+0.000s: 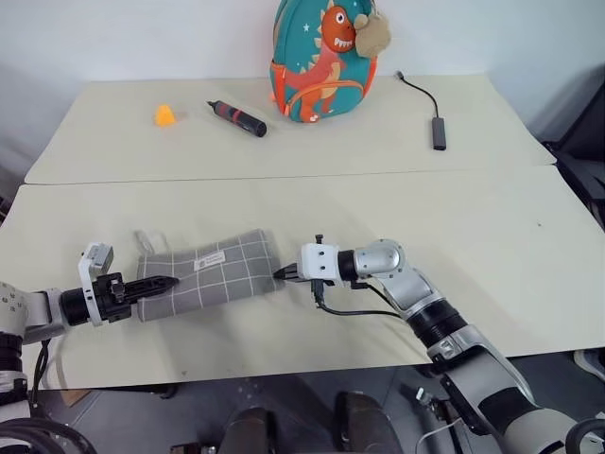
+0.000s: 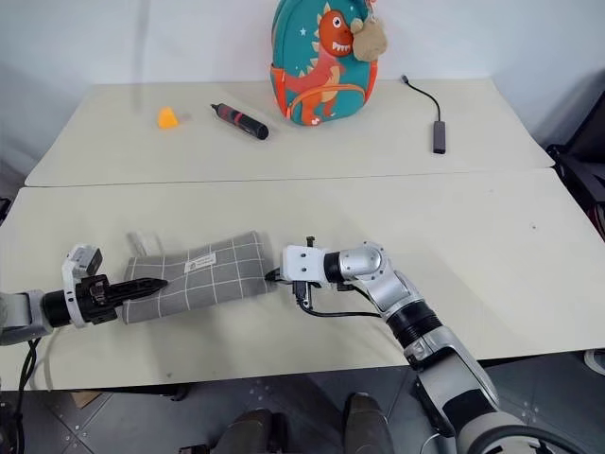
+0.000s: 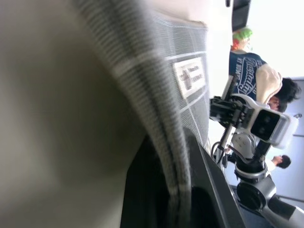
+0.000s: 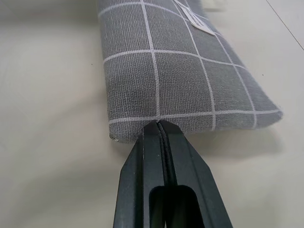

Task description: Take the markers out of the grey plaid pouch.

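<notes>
Two pale beige tables point(image 1: 492, 236) stand pushed together before a plain white wall point(image 1: 142, 38), with grey floor point(image 1: 113, 416) below the near edge.

text: none legible | label patch point(image 3: 190, 77) on grey plaid pouch point(image 1: 213, 273): print possibly lettering, too blurred

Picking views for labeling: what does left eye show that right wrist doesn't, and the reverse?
Left eye alone: the dinosaur backpack, a black marker with a red band, a small orange thing, a cabled adapter, and the left gripper shut on the pouch's end.

Right wrist alone: the close-up of the right gripper's fingers pressed together on the pouch's edge seam.

Both: the grey plaid pouch lying flat on the table, its white label, and the right gripper shut on its end.
</notes>
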### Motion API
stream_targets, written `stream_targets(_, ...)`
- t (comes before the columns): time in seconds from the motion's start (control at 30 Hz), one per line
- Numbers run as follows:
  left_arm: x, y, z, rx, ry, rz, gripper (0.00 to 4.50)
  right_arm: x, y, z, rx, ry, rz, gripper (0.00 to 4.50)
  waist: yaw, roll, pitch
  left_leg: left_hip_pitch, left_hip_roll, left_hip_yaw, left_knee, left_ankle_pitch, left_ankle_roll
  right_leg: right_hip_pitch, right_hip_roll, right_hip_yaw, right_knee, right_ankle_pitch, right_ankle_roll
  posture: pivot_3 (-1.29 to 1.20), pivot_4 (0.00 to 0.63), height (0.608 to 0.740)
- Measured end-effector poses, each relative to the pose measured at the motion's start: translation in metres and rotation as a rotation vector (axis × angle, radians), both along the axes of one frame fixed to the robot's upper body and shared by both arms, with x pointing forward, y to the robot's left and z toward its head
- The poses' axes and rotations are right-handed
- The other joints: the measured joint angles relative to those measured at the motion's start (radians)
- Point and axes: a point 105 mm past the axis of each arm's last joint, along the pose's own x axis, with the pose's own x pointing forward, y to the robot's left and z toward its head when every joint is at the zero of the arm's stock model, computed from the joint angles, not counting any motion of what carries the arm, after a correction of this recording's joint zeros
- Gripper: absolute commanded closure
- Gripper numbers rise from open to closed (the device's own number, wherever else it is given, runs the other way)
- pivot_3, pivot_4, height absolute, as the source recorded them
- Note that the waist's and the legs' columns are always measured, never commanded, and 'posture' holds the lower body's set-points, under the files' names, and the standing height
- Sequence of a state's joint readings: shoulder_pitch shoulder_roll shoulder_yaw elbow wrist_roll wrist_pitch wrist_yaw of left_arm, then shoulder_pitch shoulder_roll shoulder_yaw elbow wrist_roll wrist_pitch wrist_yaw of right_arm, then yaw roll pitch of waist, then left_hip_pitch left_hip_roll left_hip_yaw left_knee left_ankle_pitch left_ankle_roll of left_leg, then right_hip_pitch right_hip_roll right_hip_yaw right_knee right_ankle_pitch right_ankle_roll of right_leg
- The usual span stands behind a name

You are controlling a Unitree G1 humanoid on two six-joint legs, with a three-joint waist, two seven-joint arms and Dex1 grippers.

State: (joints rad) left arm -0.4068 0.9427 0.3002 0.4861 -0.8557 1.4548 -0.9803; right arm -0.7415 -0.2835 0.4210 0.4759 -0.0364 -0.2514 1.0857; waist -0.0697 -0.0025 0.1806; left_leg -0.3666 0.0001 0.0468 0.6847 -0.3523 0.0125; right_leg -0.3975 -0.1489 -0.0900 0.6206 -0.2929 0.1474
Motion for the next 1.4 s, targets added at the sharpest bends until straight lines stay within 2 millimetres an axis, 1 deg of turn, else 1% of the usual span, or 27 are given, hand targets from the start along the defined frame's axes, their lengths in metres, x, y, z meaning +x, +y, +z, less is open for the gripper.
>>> stream_targets(0.07, -0.002, -0.005, 0.003, -0.006, -0.019, -0.022, 4.47, -0.004, -0.006, 0.001, 0.018, 0.036, 0.022, 4.5, 0.003, 0.0, 0.0, 0.0, 0.0, -0.001, 0.0, 0.0, 0.0, 0.0, 0.0, 0.0, 0.0, 0.0, 0.0, 0.0, 0.15, 0.74)
stream_targets(0.13, 0.0, -0.015, 0.008, -0.02, -0.081, -0.043, 4.47, -0.009, -0.016, 0.007, 0.073, 0.088, 0.033, 4.5, 0.013, 0.0, 0.0, -0.002, 0.0, -0.002, 0.0, 0.0, 0.0, 0.0, -0.001, 0.0, -0.001, 0.0, 0.0, 0.0, 0.15, 0.74)
stream_targets(0.17, 0.003, -0.018, 0.01, -0.013, -0.124, -0.042, 4.5, -0.011, -0.023, 0.015, 0.124, 0.121, 0.034, 4.22, 0.016, 0.0, 0.0, -0.003, 0.001, -0.003, 0.001, 0.0, 0.0, 0.0, -0.001, -0.001, -0.001, 0.0, 0.0, 0.0, 0.15, 0.74)
stream_targets(0.2, 0.007, -0.022, 0.013, -0.003, -0.193, -0.037, 4.5, -0.012, -0.03, 0.026, 0.177, 0.152, 0.028, 4.1, 0.018, 0.0, 0.001, -0.004, 0.003, -0.004, 0.002, 0.0, 0.0, 0.0, -0.001, -0.001, -0.001, 0.0, 0.0, 0.0, 0.15, 0.74)
stream_targets(0.27, 0.017, -0.031, 0.029, -0.005, -0.39, -0.015, 4.5, -0.01, -0.058, 0.045, 0.247, 0.2, -0.018, 3.54, 0.029, 0.0, 0.001, -0.005, 0.004, -0.006, 0.004, 0.0, 0.001, 0.002, -0.002, -0.002, -0.003, 0.0, 0.0, 0.0, 0.15, 0.74)
stream_targets(0.3, 0.021, -0.035, 0.04, 0.003, -0.508, 0.007, 4.5, -0.009, -0.08, 0.052, 0.259, 0.228, -0.065, 3.17, 0.041, 0.0, 0.001, -0.005, 0.004, -0.006, 0.006, -0.001, 0.001, 0.004, -0.002, -0.003, -0.006, 0.0, 0.0, 0.0, 0.15, 0.74)
stream_targets(0.33, 0.023, -0.035, 0.046, 0.025, -0.576, 0.027, 4.5, -0.007, -0.096, 0.057, 0.268, 0.243, -0.106, 2.85, 0.043, -0.001, 0.001, -0.005, 0.004, -0.007, 0.006, -0.001, 0.001, 0.006, -0.001, -0.004, -0.008, 0.0, 0.0, 0.0, 0.15, 0.74)
stream_targets(0.4, 0.025, -0.036, 0.055, 0.112, -0.716, 0.049, 4.5, -0.007, -0.117, 0.063, 0.289, 0.256, -0.158, 2.19, 0.043, -0.001, 0.0, -0.005, 0.002, -0.006, 0.006, -0.001, 0.001, 0.006, -0.001, -0.004, -0.01, 0.0, 0.0, 0.0, 0.15, 0.74)
stream_targets(0.47, 0.029, -0.06, 0.064, 0.197, -0.931, 0.013, 4.5, -0.005, -0.151, 0.058, 0.283, 0.328, -0.26, 1.49, 0.051, -0.001, 0.001, -0.005, 0.0, -0.004, 0.006, -0.001, 0.001, 0.006, -0.002, -0.004, -0.011, 0.0, 0.001, 0.0, 0.15, 0.74)
stream_targets(0.5, 0.031, -0.08, 0.065, 0.242, -1.056, -0.024, 4.5, -0.002, -0.179, 0.056, 0.278, 0.376, -0.357, 1.17, 0.065, 0.001, 0.002, -0.005, -0.001, -0.003, 0.006, -0.001, 0.002, 0.007, -0.003, -0.004, -0.012, 0.001, 0.002, 0.0, 0.15, 0.74)
stream_targets(0.53, 0.03, -0.094, 0.062, 0.273, -1.126, -0.071, 4.5, 0.001, -0.2, 0.058, 0.293, 0.394, -0.436, 0.83, 0.072, 0.001, 0.002, -0.006, -0.003, 0.0, 0.006, -0.001, 0.003, 0.007, -0.003, -0.004, -0.014, 0.002, 0.003, 0.0, 0.15, 0.74)
stream_targets(0.57, 0.031, -0.106, 0.055, 0.342, -1.196, -0.13, 4.5, 0.004, -0.217, 0.064, 0.322, 0.405, -0.494, 0.47, 0.071, 0.001, 0.002, -0.006, -0.002, 0.004, 0.006, -0.001, 0.003, 0.007, -0.002, -0.004, -0.015, 0.002, 0.003, 0.0, 0.15, 0.74)
stream_targets(0.6, 0.032, -0.117, 0.046, 0.408, -1.258, -0.187, 4.5, 0.007, -0.228, 0.075, 0.359, 0.408, -0.536, 0.13, 0.071, 0.001, 0.002, -0.006, -0.002, 0.007, 0.006, -0.001, 0.003, 0.007, -0.002, -0.004, -0.015, 0.002, 0.003, 0.0, 0.15, 0.74)
stream_targets(0.63, 0.034, -0.129, 0.037, 0.446, -1.317, -0.236, 4.5, 0.01, -0.234, 0.089, 0.401, 0.405, -0.553, 0.06, 0.066, 0.002, 0.001, -0.005, 0.0, 0.011, 0.005, -0.001, 0.003, 0.005, -0.002, -0.003, -0.015, 0.002, 0.003, 0.0, 0.15, 0.74)
stream_targets(0.67, 0.036, -0.141, 0.032, 0.47, -1.383, -0.261, 4.5, 0.01, -0.237, 0.098, 0.425, 0.424, -0.557, 0.06, 0.064, 0.002, 0.001, -0.005, 0.001, 0.012, 0.005, -0.001, 0.003, 0.005, 0.0, -0.003, -0.015, 0.002, 0.003, 0.0, 0.15, 0.74)
stream_targets(0.77, 0.041, -0.163, 0.026, 0.516, -1.521, -0.317, 4.5, 0.008, -0.234, 0.114, 0.456, 0.479, -0.531, 0.06, 0.063, 0.002, 0.001, -0.004, 0.003, 0.015, 0.005, -0.001, 0.003, 0.005, 0.0, -0.003, -0.014, 0.003, 0.002, 0.0, 0.15, 0.74)
stream_targets(0.83, 0.044, -0.177, 0.017, 0.544, -1.6, -0.336, 4.5, 0.004, -0.22, 0.12, 0.462, 0.56, -0.482, 0.06, 0.066, 0.002, 0.001, -0.005, 0.002, 0.015, 0.006, -0.001, 0.003, 0.004, -0.001, -0.003, -0.014, 0.003, 0.003, 0.0, 0.15, 0.74)
stream_targets(0.93, 0.042, -0.189, 0.0, 0.568, -1.641, -0.387, 4.5, -0.004, -0.194, 0.128, 0.421, 0.657, -0.403, 0.06, 0.07, 0.002, 0.001, -0.006, 0.003, 0.014, 0.008, -0.001, 0.004, 0.004, -0.001, -0.004, -0.013, 0.003, 0.003, 0.0, 0.15, 0.74)
stream_targets(1.0, 0.041, -0.19, -0.007, 0.588, -1.661, -0.414, 4.5, -0.009, -0.179, 0.125, 0.377, 0.734, -0.38, 0.06, 0.07, 0.002, 0.001, -0.007, 0.003, 0.013, 0.009, -0.002, 0.005, 0.003, -0.001, -0.004, -0.013, 0.003, 0.003, 0.0, 0.15, 0.74)
stream_targets(1.07, 0.04, -0.192, -0.009, 0.6, -1.684, -0.427, 4.5, -0.013, -0.165, 0.118, 0.346, 0.807, -0.356, 0.06, 0.071, 0.002, 0.001, -0.008, 0.003, 0.011, 0.011, -0.002, 0.005, 0.003, -0.002, -0.005, -0.013, 0.003, 0.003, 0.0, 0.15, 0.74)
stream_targets(1.1, 0.039, -0.191, -0.01, 0.604, -1.692, -0.431, 4.5, -0.013, -0.155, 0.114, 0.333, 0.85, -0.354, 0.06, 0.071, 0.002, 0.001, -0.009, 0.003, 0.009, 0.012, -0.002, 0.005, 0.003, -0.002, -0.005, -0.013, 0.003, 0.003, 0.0, 0.15, 0.74)
stream_targets(1.17, 0.037, -0.193, -0.011, 0.6, -1.704, -0.458, 4.5, -0.012, -0.127, 0.107, 0.309, 0.94, -0.327, 0.06, 0.068, 0.002, 0.001, -0.009, 0.003, 0.003, 0.013, -0.002, 0.005, 0.003, -0.002, -0.005, -0.012, 0.004, 0.003, 0.0, 0.15, 0.74)
stream_targets(1.27, 0.032, -0.2, -0.016, 0.589, -1.716, -0.511, 4.5, -0.022, -0.099, 0.092, 0.216, 1.018, -0.279, 0.06, 0.07, 0.002, 0.001, -0.01, 0.002, 0.0, 0.013, -0.002, 0.005, 0.003, -0.002, -0.007, -0.011, 0.004, 0.002, 0.0, 0.15, 0.74)
stream_targets(1.33, 0.032, -0.2, -0.017, 0.599, -1.724, -0.525, 4.5, -0.027, -0.088, 0.084, 0.167, 1.048, -0.279, 0.06, 0.074, 0.002, 0.001, -0.013, 0.0, -0.004, 0.014, -0.002, 0.005, 0.003, -0.003, -0.01, -0.012, 0.004, 0.002, 0.0, 0.15, 0.74)
stream_targets(1.4, 0.032, -0.199, -0.017, 0.609, -1.724, -0.519, 4.5, -0.027, -0.078, 0.085, 0.17, 1.076, -0.271, 0.06, 0.071, 0.002, 0.001, -0.016, 0.0, -0.006, 0.016, -0.002, 0.006, 0.002, -0.003, -0.011, -0.012, 0.004, 0.003, 0.0, 0.15, 0.74)
